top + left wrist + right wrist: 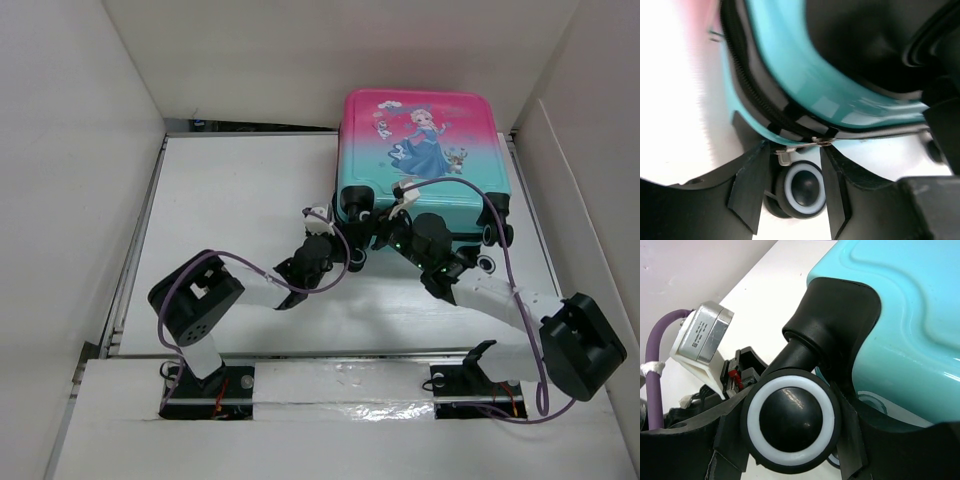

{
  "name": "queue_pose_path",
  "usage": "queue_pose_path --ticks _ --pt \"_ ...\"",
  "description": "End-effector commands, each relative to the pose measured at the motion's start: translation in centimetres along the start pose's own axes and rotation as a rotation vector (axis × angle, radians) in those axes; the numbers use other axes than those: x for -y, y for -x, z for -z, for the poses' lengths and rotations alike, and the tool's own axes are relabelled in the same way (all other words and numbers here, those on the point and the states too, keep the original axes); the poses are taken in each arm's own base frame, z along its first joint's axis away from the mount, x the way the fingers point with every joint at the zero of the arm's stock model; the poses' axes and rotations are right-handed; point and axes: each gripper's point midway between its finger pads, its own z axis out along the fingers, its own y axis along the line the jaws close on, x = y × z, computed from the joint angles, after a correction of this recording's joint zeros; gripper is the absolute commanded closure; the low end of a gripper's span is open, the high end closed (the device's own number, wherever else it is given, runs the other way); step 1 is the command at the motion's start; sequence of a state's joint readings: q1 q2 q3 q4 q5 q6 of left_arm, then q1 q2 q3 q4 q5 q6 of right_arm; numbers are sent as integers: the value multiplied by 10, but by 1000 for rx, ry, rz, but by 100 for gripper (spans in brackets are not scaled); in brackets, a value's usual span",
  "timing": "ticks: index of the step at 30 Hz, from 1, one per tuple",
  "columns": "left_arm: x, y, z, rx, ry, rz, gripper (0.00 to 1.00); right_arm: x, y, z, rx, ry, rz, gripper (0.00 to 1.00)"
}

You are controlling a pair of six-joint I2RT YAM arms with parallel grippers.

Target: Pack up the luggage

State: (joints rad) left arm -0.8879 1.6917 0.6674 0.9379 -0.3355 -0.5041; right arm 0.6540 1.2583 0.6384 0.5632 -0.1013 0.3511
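The luggage (pixel 425 150) lies flat and closed at the back right of the table, princess side up, with its black wheels toward me. My left gripper (pixel 346 226) is at its near left corner. In the left wrist view its jaws (pixel 795 156) are apart, with the metal zipper pull (pixel 784 153) between the tips and a wheel (pixel 800 189) behind them. The zipper track (pixel 747 95) runs along the teal shell (pixel 790 65). My right gripper (pixel 388 230) is at the near edge. In the right wrist view it (pixel 791 405) is shut around a black wheel (pixel 790 421) with a white ring.
White walls (pixel 80 150) enclose the table on the left, back and right. The two wrists are close together at the suitcase's near edge. The left wrist camera block (pixel 700 337) shows just left of the right gripper. Purple cables (pixel 505 260) loop over both arms.
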Motion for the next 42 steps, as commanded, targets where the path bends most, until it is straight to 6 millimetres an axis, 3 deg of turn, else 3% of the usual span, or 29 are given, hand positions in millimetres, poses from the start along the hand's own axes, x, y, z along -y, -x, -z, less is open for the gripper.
queue_pose_path --ticks 1,8,10,11,16,18,20,22,26,28,30,31,33,34,38,42 --pt "52 31 0 152 -51 -80 56 -47 47 2 148 166 -7 96" --pt "52 32 -1 185 -21 -93 54 -56 54 5 150 191 13 98" --pt "59 34 -2 187 -53 -109 55 -59 53 6 147 199 17 98" --pt "71 29 2 168 -107 -119 55 -59 52 6 145 198 18 98" --pt "85 14 5 137 -197 -192 57 -59 49 4 138 201 15 98" --pt "95 5 4 104 -254 -237 53 -59 49 4 138 202 15 98" --pt "101 -1 5 71 -298 -266 39 -58 49 5 141 199 15 99" --pt "103 -4 7 60 -315 -276 33 -59 50 6 142 199 15 99" --pt "102 -4 6 36 -353 -276 31 -60 53 8 147 204 19 99" --pt "105 -2 6 39 -360 -282 33 -61 54 9 149 208 20 99" --pt "113 -8 11 9 -420 -296 48 -61 54 8 149 208 23 99" --pt "116 -11 15 4 -435 -300 62 -60 53 8 148 204 22 99" --pt "116 -12 26 14 -451 -306 68 -56 53 8 145 196 22 100" --pt "117 -12 29 10 -465 -306 66 -57 53 8 148 199 23 100" --pt "116 -14 43 -19 -504 -326 35 -54 52 8 143 199 24 100" --pt "114 -13 55 -25 -510 -356 32 -54 55 8 148 204 24 100"
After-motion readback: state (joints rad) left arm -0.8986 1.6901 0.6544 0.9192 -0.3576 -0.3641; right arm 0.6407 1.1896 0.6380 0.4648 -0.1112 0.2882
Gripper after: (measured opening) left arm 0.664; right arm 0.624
